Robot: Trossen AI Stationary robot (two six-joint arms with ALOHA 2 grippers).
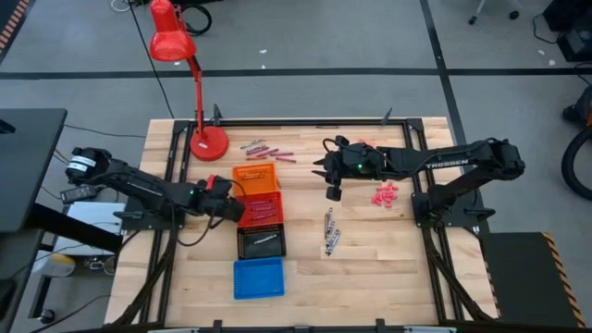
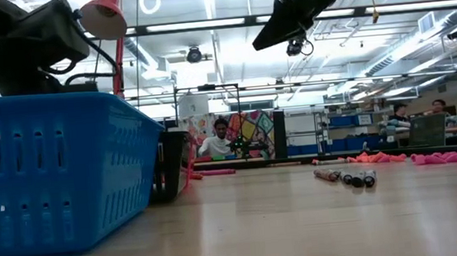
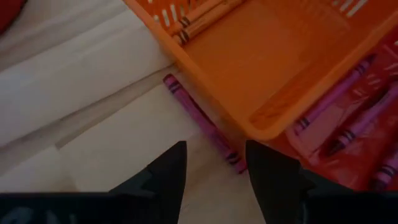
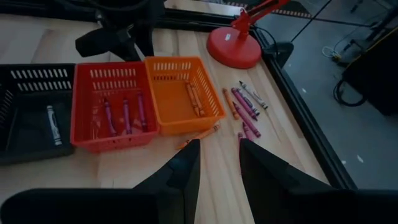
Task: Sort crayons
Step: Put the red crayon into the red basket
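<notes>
The left gripper [image 3: 214, 171] is held partly open beside the orange tray [image 4: 171, 102], over a maroon crayon [image 3: 202, 124] lying on the table [image 1: 388, 250]. Orange crayons [image 4: 194, 98] are held in that tray, maroon ones [image 4: 124, 115] in the red tray [image 4: 84, 118], and a grey one [image 4: 52, 121] in the black tray [image 4: 18, 140].

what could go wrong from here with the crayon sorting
1. A maroon crayon lies on the table against the orange tray's wall, outside any tray; the open left pincer sits over it, so it looks dropped short and may stay unsorted.
2. Regrasping it that close to the wall could nudge the orange tray or the red tray.
3. An orange crayon also lies outside, near the right pincer.
</notes>
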